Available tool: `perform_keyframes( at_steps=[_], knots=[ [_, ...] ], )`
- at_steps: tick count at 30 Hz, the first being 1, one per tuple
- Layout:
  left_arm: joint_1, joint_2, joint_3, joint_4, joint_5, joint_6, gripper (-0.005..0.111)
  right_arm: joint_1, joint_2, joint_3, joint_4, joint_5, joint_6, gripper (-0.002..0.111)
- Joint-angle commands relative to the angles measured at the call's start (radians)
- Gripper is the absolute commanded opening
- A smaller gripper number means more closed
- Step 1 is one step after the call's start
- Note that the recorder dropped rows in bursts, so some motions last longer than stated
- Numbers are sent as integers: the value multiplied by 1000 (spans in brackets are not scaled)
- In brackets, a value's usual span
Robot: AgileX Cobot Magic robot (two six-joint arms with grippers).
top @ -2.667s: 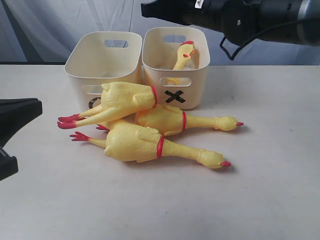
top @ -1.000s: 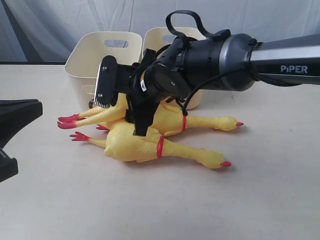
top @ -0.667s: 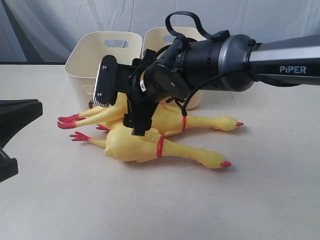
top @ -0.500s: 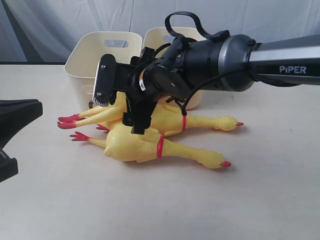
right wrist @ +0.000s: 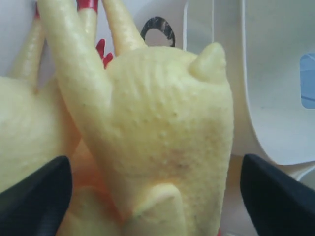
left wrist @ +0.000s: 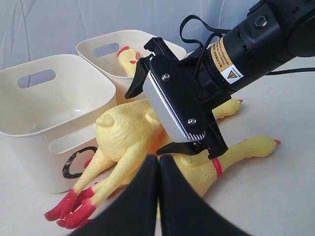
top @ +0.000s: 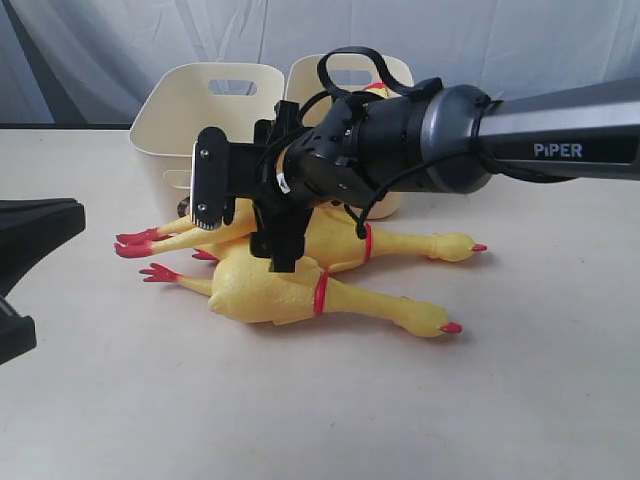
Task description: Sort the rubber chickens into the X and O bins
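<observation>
Tabletop (top: pixel 420 410), pale, with a heap of three large yellow rubber birds, red at the feet, neck bands and beak tips, lying just in front of two cream bins. The near chicken (top: pixel 265 292) lies on its side, feet to the left, beak to the right. The middle chicken (top: pixel 400 243) lies just behind it, touching it and pointing the same way. The top chicken (left wrist: pixel 125 132) rests across both, its legs stretching left.

My right arm (top: pixel 520 150) reaches in from the right. My right pincer (top: pixel 245 243) hangs tilted over the heap with its jaws spread wide, one finger on each side of the top chicken's plump body. In the right wrist view neither finger presses the yellow skin (one comes very close), so this pincer has hold of nothing. My left pincer (left wrist: pixel 158 167) is closed tight, fingers pressed flat together and empty, pointing at the heap from the left.

The O bin (top: pixel 200 110) stands at the far left, its black O low on the front and partly hidden by chicken legs. The X bin (top: pixel 298 82) stands just to its right; my arm hides its mark. The small chicken (left wrist: pixel 129 58) stands inside the X bin, head up, red comb showing
</observation>
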Motion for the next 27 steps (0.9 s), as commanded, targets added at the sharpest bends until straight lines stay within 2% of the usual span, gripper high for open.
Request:
perform_keyframes(
  at_steps=[1, 21, 27],
  knots=[
    [0, 3, -5, -3, 2, -2, 0, -3, -3, 3, -8, -17, 3, 86],
    [0, 3, -5, -1, 2, -2, 0, -3, 20, 1, -59, -26, 3, 86],
    [0, 3, -5, -1, 2, -2, 0, -3, 42, 1, -59, -78, 3, 86]
  ],
)
